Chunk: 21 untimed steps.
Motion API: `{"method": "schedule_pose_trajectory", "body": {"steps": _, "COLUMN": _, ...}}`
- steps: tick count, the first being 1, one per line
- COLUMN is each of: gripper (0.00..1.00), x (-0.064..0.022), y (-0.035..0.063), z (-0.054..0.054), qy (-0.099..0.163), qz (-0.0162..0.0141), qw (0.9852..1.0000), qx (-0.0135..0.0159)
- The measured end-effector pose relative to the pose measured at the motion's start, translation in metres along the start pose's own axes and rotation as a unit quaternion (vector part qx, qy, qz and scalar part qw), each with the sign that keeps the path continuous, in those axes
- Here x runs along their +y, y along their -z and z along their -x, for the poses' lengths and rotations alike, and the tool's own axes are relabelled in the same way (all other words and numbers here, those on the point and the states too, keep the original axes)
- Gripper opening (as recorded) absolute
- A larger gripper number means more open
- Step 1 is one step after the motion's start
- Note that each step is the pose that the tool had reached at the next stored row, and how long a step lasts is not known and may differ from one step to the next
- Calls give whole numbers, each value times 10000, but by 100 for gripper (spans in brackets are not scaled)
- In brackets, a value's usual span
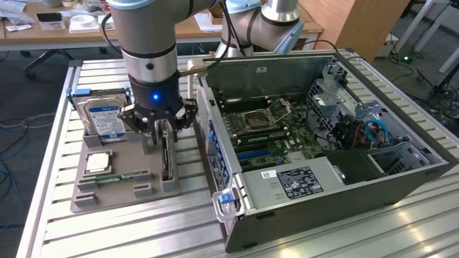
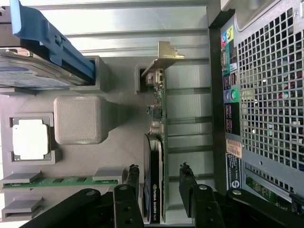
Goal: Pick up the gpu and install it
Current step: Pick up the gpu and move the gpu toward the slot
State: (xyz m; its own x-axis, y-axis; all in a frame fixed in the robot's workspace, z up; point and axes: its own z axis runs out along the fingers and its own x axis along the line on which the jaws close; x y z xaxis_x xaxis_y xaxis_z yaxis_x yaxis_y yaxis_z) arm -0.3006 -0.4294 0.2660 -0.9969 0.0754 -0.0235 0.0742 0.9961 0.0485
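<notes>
My fingers (image 2: 186,185) are spread wide astride the gpu (image 1: 166,157), which stands on edge in the gray tray (image 1: 122,188), left of centre in the exterior view. I judge it stiff, light and fragile: pinch across cooler and board faces.

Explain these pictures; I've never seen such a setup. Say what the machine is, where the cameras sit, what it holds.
The machine is a robot arm ending in a two-fingered claw. One picture comes from a camera off to the side; the other from a camera on the arm's wrist, looking past the claw. On the metal table sits a grey holder carrying a hard drive, a processor chip, a memory stick and the gpu, a green card standing on edge. On the exterior view's right lies an open computer case. The claw is open, its fingers on either side of the gpu, and holds nothing.
</notes>
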Motion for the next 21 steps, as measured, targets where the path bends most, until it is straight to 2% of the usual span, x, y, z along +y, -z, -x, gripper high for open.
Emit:
{"method": "schedule_pose_trajectory", "body": {"steps": 7, "gripper": 47, "x": -2, "y": -50, "z": -2, "qy": 0, "qz": -2, "qw": 10000, "qx": 2}}
{"method": "schedule_pose_trajectory", "body": {"steps": 15, "gripper": 47, "x": -2, "y": -54, "z": -2, "qy": 0, "qz": -1, "qw": 10000, "qx": 2}}
{"method": "schedule_pose_trajectory", "body": {"steps": 21, "gripper": 47, "x": -5, "y": -113, "z": -3, "qy": 0, "qz": -1, "qw": 10000, "qx": 2}}
